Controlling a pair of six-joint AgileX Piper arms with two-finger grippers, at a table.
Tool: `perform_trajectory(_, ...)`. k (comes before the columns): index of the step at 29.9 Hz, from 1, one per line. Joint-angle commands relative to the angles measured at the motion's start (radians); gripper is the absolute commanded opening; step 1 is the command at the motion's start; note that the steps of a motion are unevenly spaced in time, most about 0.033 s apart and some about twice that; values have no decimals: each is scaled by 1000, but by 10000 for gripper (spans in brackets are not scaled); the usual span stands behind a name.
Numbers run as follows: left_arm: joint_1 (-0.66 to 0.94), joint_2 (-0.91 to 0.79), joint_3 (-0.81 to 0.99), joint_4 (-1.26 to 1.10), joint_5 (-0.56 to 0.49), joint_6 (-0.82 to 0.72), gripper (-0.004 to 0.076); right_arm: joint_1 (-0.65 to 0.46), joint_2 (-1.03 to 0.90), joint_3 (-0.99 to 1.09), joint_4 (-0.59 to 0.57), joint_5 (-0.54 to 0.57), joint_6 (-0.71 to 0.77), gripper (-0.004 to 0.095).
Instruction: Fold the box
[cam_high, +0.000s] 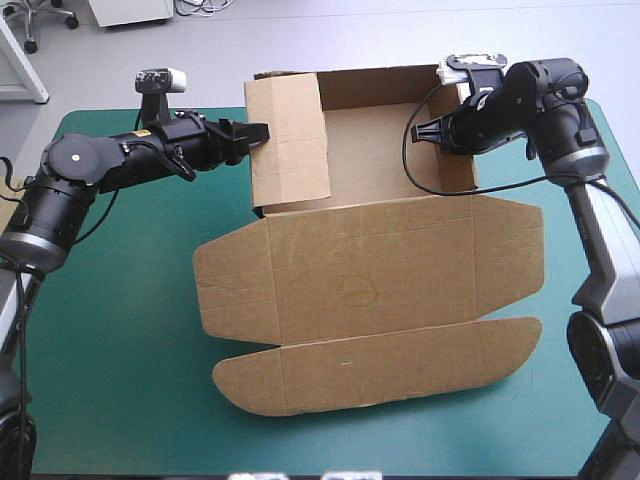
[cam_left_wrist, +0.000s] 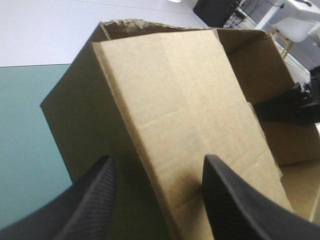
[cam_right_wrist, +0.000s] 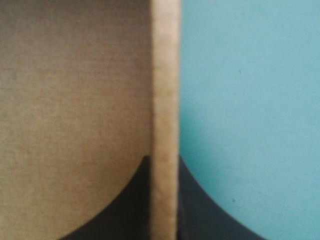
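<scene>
The brown box (cam_high: 370, 290) lies in the middle of the table, its lid and flaps flat toward the near edge and its walls raised at the far end. The left wall panel (cam_high: 290, 140) leans inward over the tray floor. My left gripper (cam_high: 255, 133) is at that panel's outer side. In the left wrist view the left gripper (cam_left_wrist: 157, 167) is open, its fingers astride the panel's folded edge (cam_left_wrist: 170, 100). My right gripper (cam_high: 432, 130) holds the right wall; in the right wrist view the right gripper (cam_right_wrist: 165, 159) is shut on the board's edge (cam_right_wrist: 165, 75).
Teal-green cover (cam_high: 110, 330) shows bare to the left of the box and in a narrower strip on the right (cam_high: 560, 330). The box's back wall (cam_high: 380, 80) stands close to the table's far edge.
</scene>
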Motion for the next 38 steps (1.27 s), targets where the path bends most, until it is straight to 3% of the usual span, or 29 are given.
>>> perform_trajectory(1,-32,-31,-35,62,-92,-91,385,14,-51,-23,39,4,30,-17)
perform_trajectory(4,-53,-5,-52,144,-96,-162,384,39,-51,-23,19,4,62,-14)
perform_trajectory(8,-82,47,-108,324,-16,-278,382,74,-51,-23,-44,4,119,-13)
perform_trajectory(14,-160,110,-193,704,58,-553,380,134,-27,-22,-115,4,181,-13)
perform_trajectory(19,-209,129,-213,978,145,-743,320,172,-4,-22,-162,4,239,-13)
perform_trajectory(22,-231,152,-213,1077,196,-757,227,192,24,-19,-167,4,249,-13)
perform_trajectory(24,-243,174,-213,1115,232,-757,102,212,40,-14,-168,4,273,-13)
perform_trajectory(25,-245,188,-213,1134,251,-757,-13,222,50,-14,-168,4,275,-13)
perform_trajectory(38,-250,295,-213,1107,292,-757,-10,248,125,-14,-189,4,244,-13)
